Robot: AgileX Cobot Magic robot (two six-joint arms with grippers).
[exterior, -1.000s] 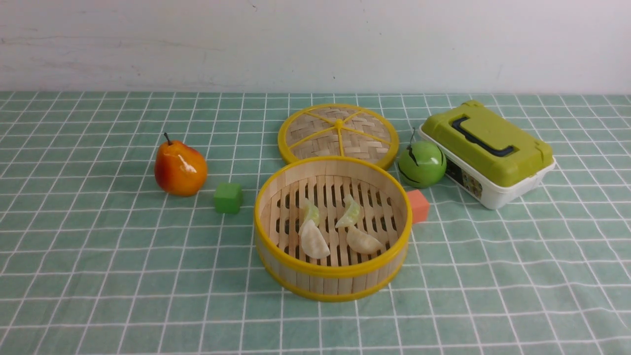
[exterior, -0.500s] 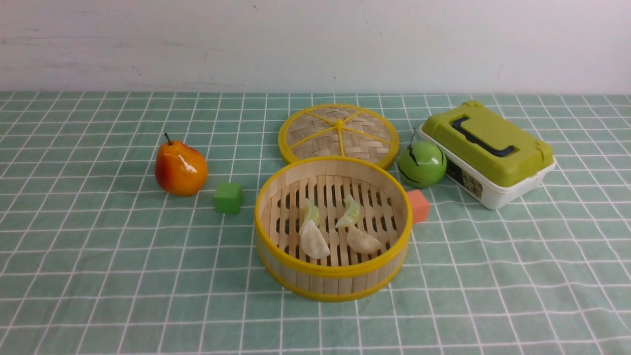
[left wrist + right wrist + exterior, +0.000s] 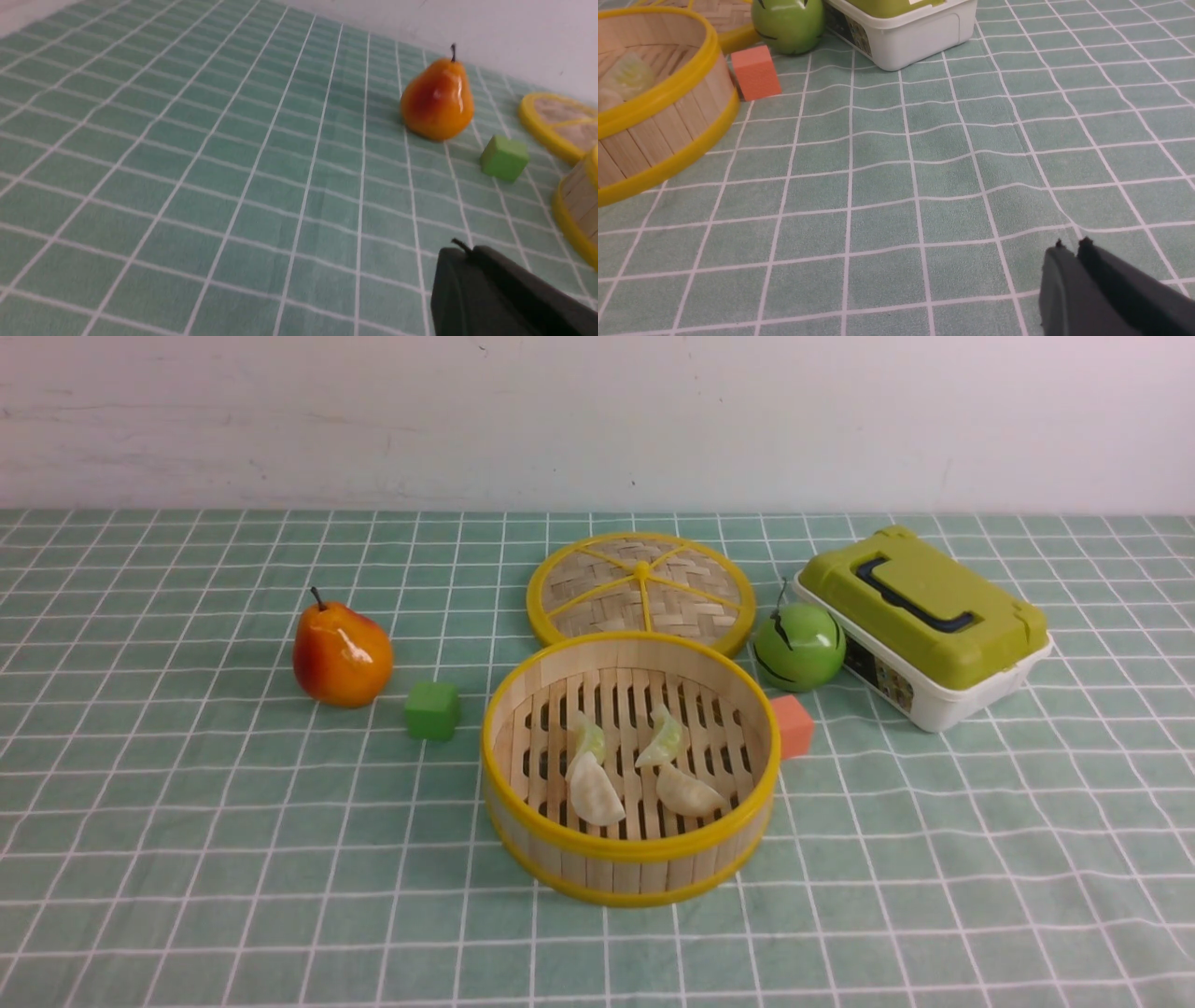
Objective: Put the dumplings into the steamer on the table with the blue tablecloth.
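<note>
The steamer (image 3: 630, 859) stands in the middle of the table with the blue tablecloth (image 3: 233, 859). Several dumplings lie on its slatted floor: two pale green (image 3: 590, 737) (image 3: 665, 739) and two cream (image 3: 596, 791) (image 3: 689, 791). Neither arm shows in the front view. My left gripper (image 3: 467, 252) is shut and empty, low over the cloth, with the steamer's wall (image 3: 579, 205) off to one side. My right gripper (image 3: 1071, 245) is shut on nothing above bare cloth. Across from it are the steamer (image 3: 658, 121) and a green dumpling (image 3: 628, 74).
The woven lid (image 3: 641, 588) lies flat behind the steamer. A pear (image 3: 341, 655) and a green cube (image 3: 432, 710) sit to its left. An orange cube (image 3: 794, 725), a green apple (image 3: 799, 646) and a green-lidded white box (image 3: 924, 625) are on its right.
</note>
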